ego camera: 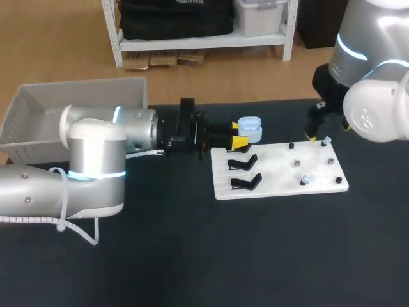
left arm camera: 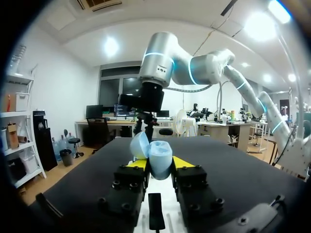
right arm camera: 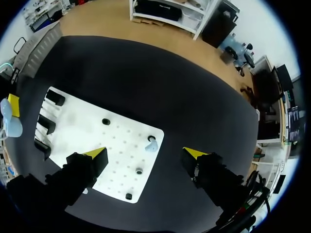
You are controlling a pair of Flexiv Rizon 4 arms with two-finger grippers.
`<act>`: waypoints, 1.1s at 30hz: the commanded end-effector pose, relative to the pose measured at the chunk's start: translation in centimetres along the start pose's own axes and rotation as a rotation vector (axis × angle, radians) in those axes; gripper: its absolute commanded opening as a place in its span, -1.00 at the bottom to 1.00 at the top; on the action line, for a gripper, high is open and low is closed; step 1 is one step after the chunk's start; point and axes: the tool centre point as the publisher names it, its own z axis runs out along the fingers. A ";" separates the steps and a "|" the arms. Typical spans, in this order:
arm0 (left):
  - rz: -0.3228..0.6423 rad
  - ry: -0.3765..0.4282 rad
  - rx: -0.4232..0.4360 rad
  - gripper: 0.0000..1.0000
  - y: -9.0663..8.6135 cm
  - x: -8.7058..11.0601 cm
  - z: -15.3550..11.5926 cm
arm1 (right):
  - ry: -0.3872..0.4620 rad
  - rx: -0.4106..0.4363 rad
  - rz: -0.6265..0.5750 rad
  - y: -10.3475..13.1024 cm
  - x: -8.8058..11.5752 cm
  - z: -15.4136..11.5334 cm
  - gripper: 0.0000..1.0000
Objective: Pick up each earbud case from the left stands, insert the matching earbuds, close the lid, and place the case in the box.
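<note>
One case only is off its stand. Low in the frame's centre, the white board [ego camera: 281, 173] carries three bare black stands [ego camera: 245, 181] and two earbuds on pegs. Just behind them my left gripper [ego camera: 238, 133] pinches the blue earbud case [ego camera: 250, 129], lid open. My right gripper [right arm camera: 146, 154] hangs spread over the board's far right corner. The box [ego camera: 38, 121], upper left, holds no case that I can see.

A robotics lab: left arm [ego camera: 96, 160], right arm [ego camera: 374, 102], black table [ego camera: 255, 256]

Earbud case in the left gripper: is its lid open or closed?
Open. The earbud case in the left gripper shows its lid tilted aside.
</note>
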 end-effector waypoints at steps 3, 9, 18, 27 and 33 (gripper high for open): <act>0.003 -0.004 -0.003 -1.00 0.0 0.1 0.0 | -0.011 -0.001 0.000 -0.1 0.1 0.0 1.00; 0.003 -0.004 -0.003 -1.00 0.0 0.1 0.0 | 0.002 0.001 0.016 -0.7 0.6 0.9 0.95; 0.003 -0.004 -0.003 -1.00 0.0 0.1 0.0 | 0.019 -0.006 0.031 -0.9 0.7 1.7 0.63; 0.003 -0.004 -0.003 -1.00 0.0 0.1 0.0 | 0.026 -0.006 0.036 -0.7 0.4 2.4 0.21; 0.003 -0.004 -0.003 -1.00 0.0 0.1 0.0 | 0.027 0.005 0.055 -0.5 0.3 2.5 -0.06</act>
